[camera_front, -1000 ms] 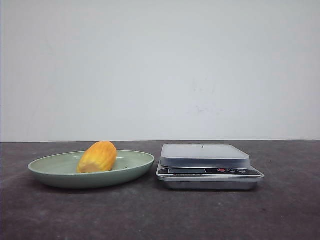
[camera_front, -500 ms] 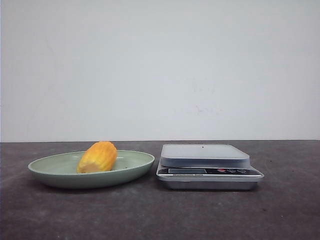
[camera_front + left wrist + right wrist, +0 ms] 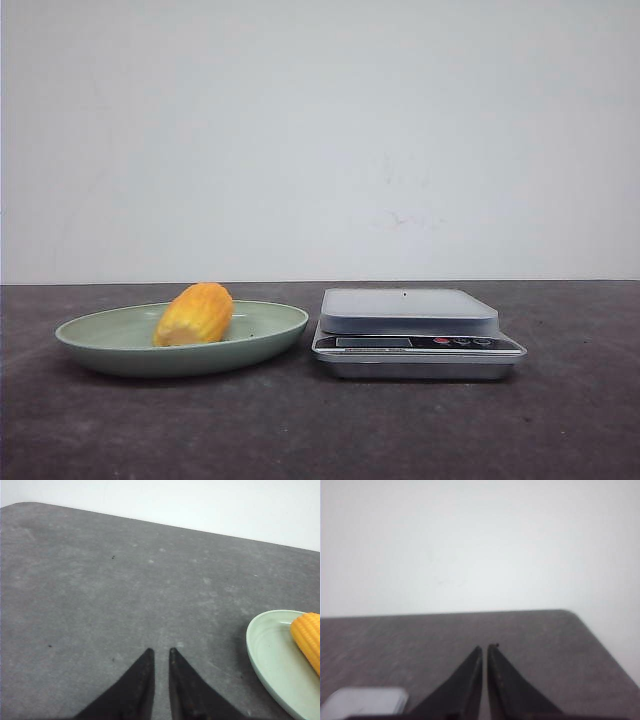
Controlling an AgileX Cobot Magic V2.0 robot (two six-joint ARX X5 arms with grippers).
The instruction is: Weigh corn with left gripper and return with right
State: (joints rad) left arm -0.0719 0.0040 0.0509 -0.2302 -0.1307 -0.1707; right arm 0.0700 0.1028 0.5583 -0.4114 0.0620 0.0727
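The corn (image 3: pixel 195 314) is a stubby yellow-orange cob lying in a pale green plate (image 3: pixel 120 352) on the left of the dark table. A grey kitchen scale (image 3: pixel 410 312) stands just right of the plate, its platform bare. Neither arm shows in the front view. In the left wrist view my left gripper (image 3: pixel 161 651) is shut and empty over bare table, with the plate (image 3: pixel 265 650) and the corn (image 3: pixel 308 635) off to its side. In the right wrist view my right gripper (image 3: pixel 485 647) is shut and empty, with a corner of the scale (image 3: pixel 365 700) beside it.
A plain white wall runs behind the table. The table's far edge and rounded corner (image 3: pixel 570 612) show in the right wrist view. Dark bare tabletop (image 3: pixel 320 430) lies in front of the plate and scale.
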